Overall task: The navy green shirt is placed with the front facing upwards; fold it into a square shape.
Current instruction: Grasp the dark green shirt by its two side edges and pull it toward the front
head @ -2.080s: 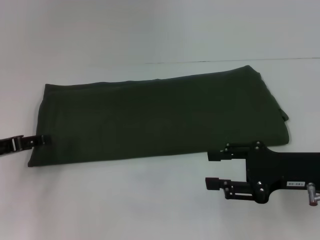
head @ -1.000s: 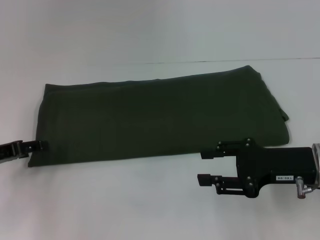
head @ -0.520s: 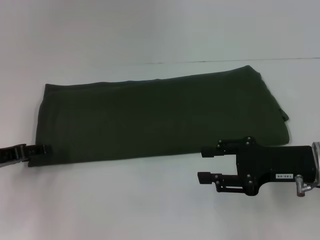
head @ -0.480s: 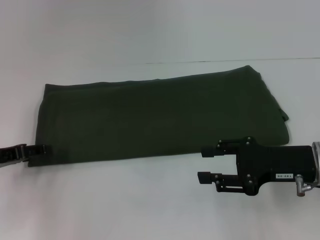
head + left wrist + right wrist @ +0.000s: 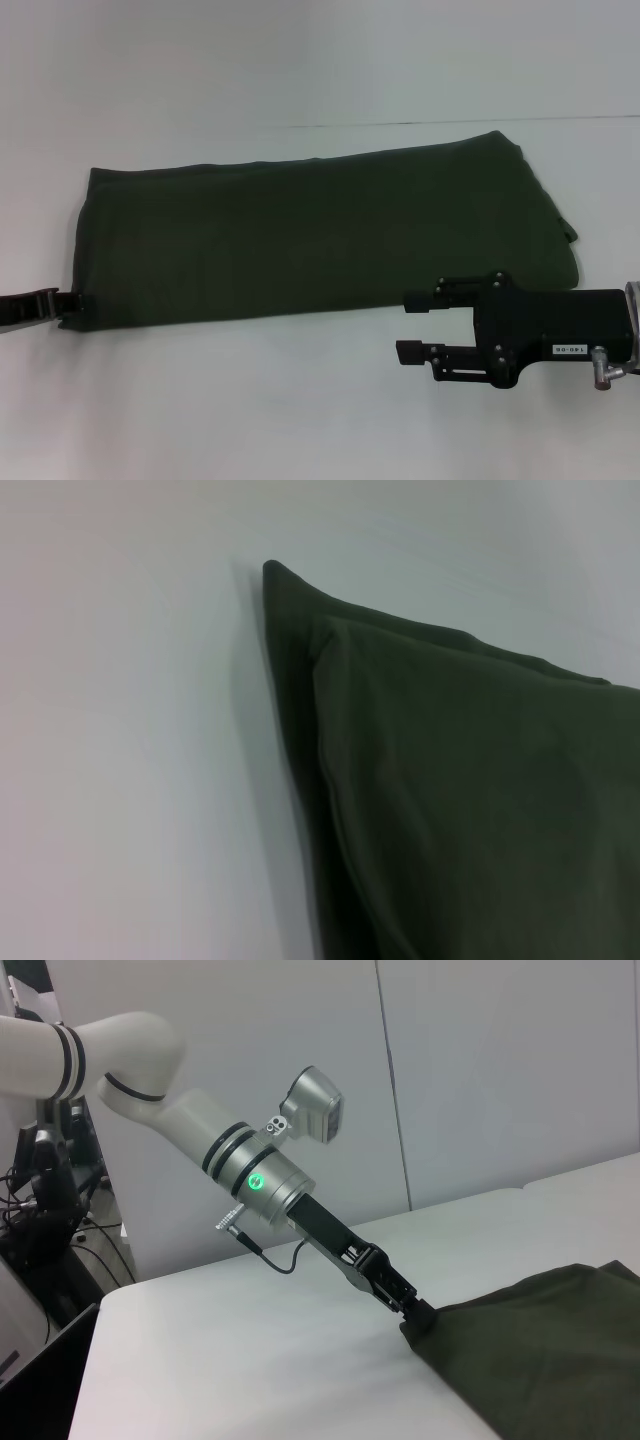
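Observation:
The navy green shirt (image 5: 320, 235) lies flat as a long rectangle across the table, plain green side up, with no lettering showing. My left gripper (image 5: 72, 300) comes in low from the left and meets the shirt's near-left corner (image 5: 425, 1318). The left wrist view shows only a layered far corner (image 5: 300, 610) of the shirt on the white table. My right gripper (image 5: 412, 326) is open and empty. It hovers just in front of the shirt's near edge, toward the right end, its fingers (image 5: 418, 300) pointing left.
The white tabletop (image 5: 250, 400) spreads out in front of and behind the shirt, with a seam line (image 5: 450, 122) along the back. The left arm (image 5: 230, 1160) slants down over the table's left side. Dark equipment (image 5: 45, 1180) stands beyond the table edge.
My left gripper slid along the shirt's left edge toward its near corner, then drew back slightly left. My right gripper shifted a little left and nearer the shirt, then held still.

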You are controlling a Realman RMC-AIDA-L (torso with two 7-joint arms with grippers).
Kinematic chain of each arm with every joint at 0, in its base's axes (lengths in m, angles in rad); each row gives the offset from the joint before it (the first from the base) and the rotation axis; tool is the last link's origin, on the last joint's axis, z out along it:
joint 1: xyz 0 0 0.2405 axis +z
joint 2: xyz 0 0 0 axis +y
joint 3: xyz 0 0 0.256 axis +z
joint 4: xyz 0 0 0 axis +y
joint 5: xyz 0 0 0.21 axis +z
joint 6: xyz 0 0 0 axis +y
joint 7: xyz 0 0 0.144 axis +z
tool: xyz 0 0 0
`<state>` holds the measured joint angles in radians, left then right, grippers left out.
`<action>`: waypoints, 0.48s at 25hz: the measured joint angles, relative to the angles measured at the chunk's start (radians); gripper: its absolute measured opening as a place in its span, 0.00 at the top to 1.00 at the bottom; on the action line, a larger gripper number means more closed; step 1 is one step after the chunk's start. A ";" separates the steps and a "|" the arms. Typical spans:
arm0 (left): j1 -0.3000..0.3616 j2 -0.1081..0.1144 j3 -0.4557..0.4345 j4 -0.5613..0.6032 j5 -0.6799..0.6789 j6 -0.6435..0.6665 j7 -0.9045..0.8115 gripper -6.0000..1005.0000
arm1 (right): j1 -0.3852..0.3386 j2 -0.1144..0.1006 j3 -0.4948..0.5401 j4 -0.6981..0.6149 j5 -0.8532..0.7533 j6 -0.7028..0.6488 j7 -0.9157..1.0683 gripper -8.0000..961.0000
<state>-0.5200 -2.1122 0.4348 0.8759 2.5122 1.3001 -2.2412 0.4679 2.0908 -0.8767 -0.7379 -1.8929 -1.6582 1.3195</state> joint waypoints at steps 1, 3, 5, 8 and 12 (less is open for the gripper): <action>0.000 0.000 0.001 0.000 0.000 0.000 0.000 0.55 | 0.000 0.000 0.000 0.000 0.000 0.000 0.000 0.35; -0.001 0.000 0.002 0.000 0.000 -0.001 0.000 0.61 | 0.001 0.000 0.000 0.000 0.000 0.000 0.000 0.35; -0.002 0.000 0.002 0.000 0.001 -0.001 0.001 0.71 | 0.001 -0.001 0.002 0.000 0.000 0.000 0.000 0.34; -0.002 0.001 0.002 0.000 0.001 0.000 0.003 0.84 | 0.001 -0.002 0.006 0.000 0.001 -0.002 0.000 0.35; -0.002 0.001 0.002 0.000 0.002 -0.001 0.005 0.91 | 0.002 -0.003 0.007 0.000 0.004 -0.005 0.000 0.35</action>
<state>-0.5220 -2.1113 0.4366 0.8759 2.5141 1.2995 -2.2365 0.4694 2.0879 -0.8695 -0.7382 -1.8894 -1.6632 1.3194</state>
